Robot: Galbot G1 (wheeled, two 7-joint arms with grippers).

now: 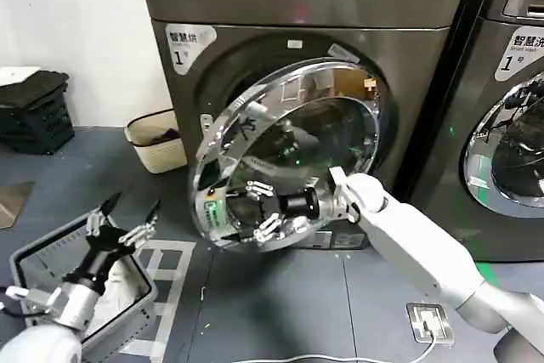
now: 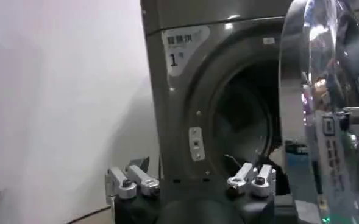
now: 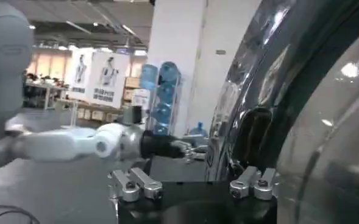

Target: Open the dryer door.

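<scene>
**Door part-open, right arm on the rim**

With the dryer door (image 1: 289,155) already swung partway off the drum hole, handling is mostly a hinge question. Going left to right:

- Left end effector (image 1: 126,220): down at 8 o'clock over a grey bin (image 1: 34,252) on the floor, fingers spread, holding nothing. Idle.
- Dryer (image 1: 255,6): big metal box at 12 o'clock, corner label "1". Won't shift under a pull.
- Door: leans out toward the robot from centre frame, the lower-left rim farthest out. Judgement: rigid, fairly heavy, swings on one fixed arc. Chrome rim is slick and curved; the glass is nothing to press on. Best hold is the rim edge or a handle recess, pulling along the arc, not straight out.
- Right end effector (image 1: 265,210): just below centre frame against the door's lower rim, fingers splayed. Looks unclenched, not clamped on the rim.

Hard to read: hinge side and latch are hidden behind the door; reflections in the glass mask actual finger contact; the second machine (image 1: 510,125) at 3 o'clock is cut off.
</scene>
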